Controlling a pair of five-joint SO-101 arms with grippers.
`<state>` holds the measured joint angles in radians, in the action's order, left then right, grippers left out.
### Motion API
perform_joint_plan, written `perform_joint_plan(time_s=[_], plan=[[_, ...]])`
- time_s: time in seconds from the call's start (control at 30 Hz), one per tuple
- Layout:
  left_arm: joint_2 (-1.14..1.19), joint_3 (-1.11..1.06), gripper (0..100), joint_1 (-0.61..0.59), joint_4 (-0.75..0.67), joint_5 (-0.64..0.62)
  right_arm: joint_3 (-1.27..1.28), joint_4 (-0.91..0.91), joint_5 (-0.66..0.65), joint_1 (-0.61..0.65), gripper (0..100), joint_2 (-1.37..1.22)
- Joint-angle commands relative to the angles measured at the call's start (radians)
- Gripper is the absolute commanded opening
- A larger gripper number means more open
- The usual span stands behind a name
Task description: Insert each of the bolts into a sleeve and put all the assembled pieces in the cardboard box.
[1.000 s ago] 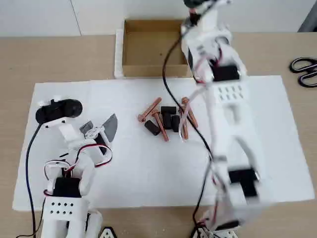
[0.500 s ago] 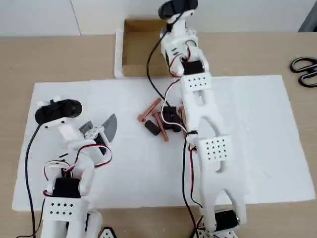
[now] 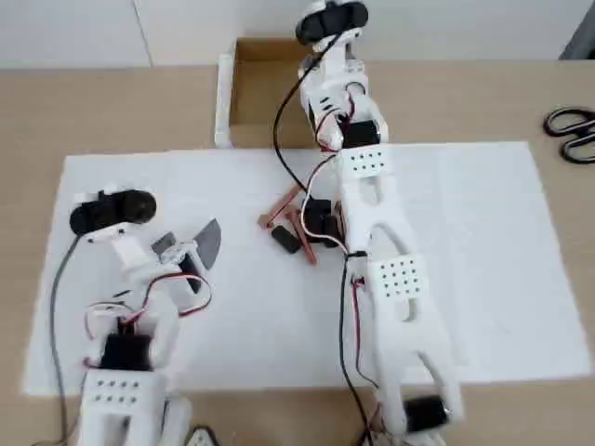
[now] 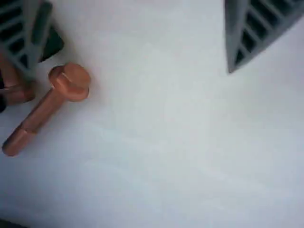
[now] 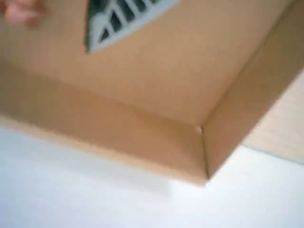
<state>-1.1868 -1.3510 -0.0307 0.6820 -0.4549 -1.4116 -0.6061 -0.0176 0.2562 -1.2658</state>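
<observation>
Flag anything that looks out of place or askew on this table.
Nothing is spilled or damaged. The bolts and sleeves lie in a jumbled heap at odd angles, partly under the right arm. The scissors, off to the far right, have no part in the assembly.

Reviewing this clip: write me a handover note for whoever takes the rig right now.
Left gripper: open, low over the white sheet near a loose bolt.
Right gripper: over the cardboard box; grip unclear.
Bolts and black sleeves: loose pile mid-sheet, partly under the right arm.
Done: a bolt visible in or over the box, unclear if assembled.
To do: assembly and boxing of the loose pile, as far as shown.
</observation>
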Motion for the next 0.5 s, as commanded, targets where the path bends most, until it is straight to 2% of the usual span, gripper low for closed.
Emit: perform_joint_plan(time_s=[0.0, 0.17, 0.3, 0.47], plan=[[-0.021, 0.005, 25, -0.002, -0.026, 0.008, -0.064, -0.004, -0.011, 0.015, 18.8, 0.025], [-0.021, 0.007, 25, -0.002, -0.026, 0.008, -0.137, -0.031, -0.011, 0.015, 18.8, 0.025], [-0.021, 0.007, 25, -0.002, -0.026, 0.008, -0.281, -0.232, -0.009, 0.027, 18.8, 0.028], [-0.021, 0.007, 25, -0.002, -0.025, 0.008, -0.273, -0.507, -0.006, 0.058, 18.8, 0.196]])
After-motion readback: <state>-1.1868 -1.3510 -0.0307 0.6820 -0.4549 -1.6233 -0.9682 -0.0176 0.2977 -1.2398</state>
